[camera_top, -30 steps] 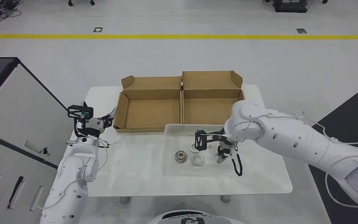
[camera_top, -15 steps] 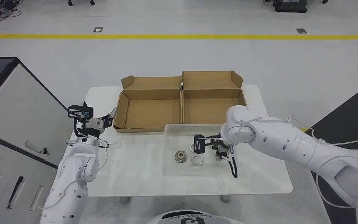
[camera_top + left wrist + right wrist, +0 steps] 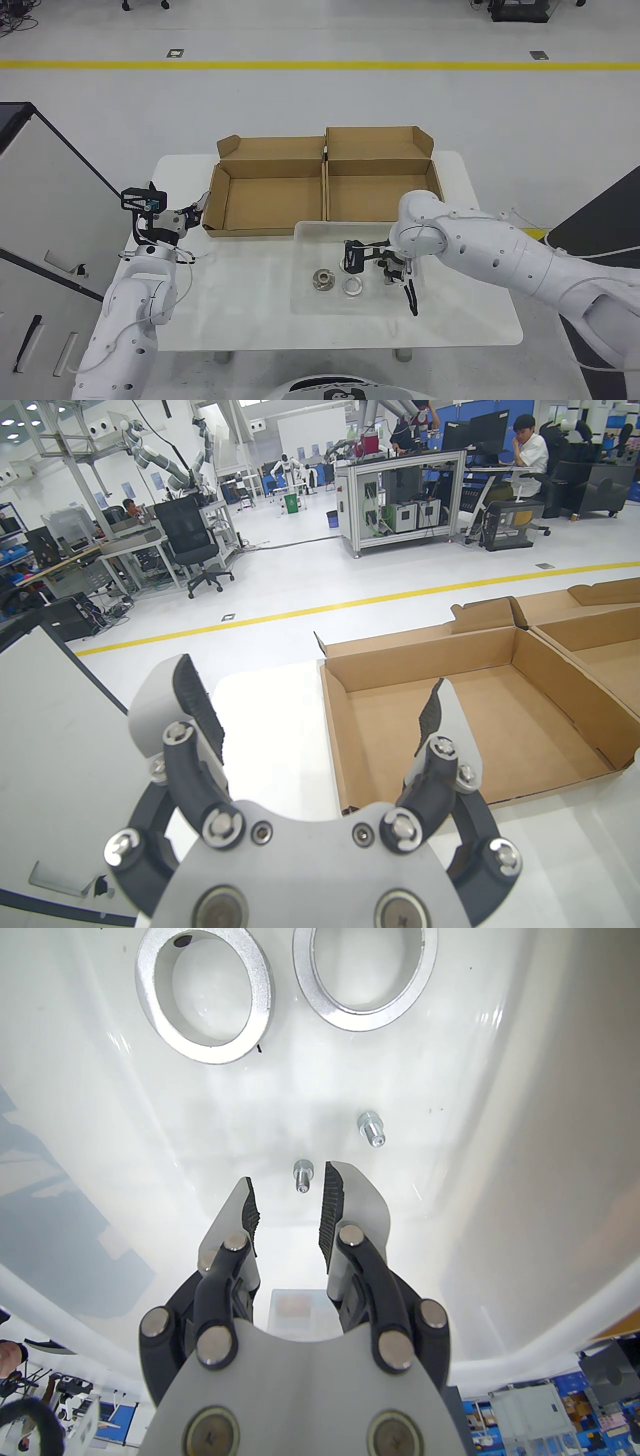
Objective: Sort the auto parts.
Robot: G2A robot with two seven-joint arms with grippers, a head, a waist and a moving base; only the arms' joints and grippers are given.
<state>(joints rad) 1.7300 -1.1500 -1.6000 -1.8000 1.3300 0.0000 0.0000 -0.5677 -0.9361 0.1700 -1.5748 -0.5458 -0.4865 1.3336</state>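
Observation:
A white tray (image 3: 460, 300) holds a metal hub (image 3: 322, 279), a metal ring (image 3: 353, 286) and small bolts. In the right wrist view two rings (image 3: 205, 993) (image 3: 365, 973) lie ahead of the fingers. One bolt (image 3: 302, 1174) stands between the tips of my open right gripper (image 3: 289, 1175), close to one pad. A second bolt (image 3: 371, 1127) lies a little beyond. My right gripper (image 3: 384, 272) hangs low over the tray's right part. My left gripper (image 3: 312, 690) is open and holds nothing, near the table's left edge (image 3: 190, 215), beside the left box.
Two open, empty cardboard boxes stand side by side at the table's back, the left box (image 3: 268, 200) (image 3: 475, 720) and the right box (image 3: 378, 190). The tray's raised rim (image 3: 500, 1363) curves around the gripper. A white panel (image 3: 50, 725) stands left of the table.
My right arm has come down over the tray, bringing its gripper closer to the bolts. The left arm has stayed still.

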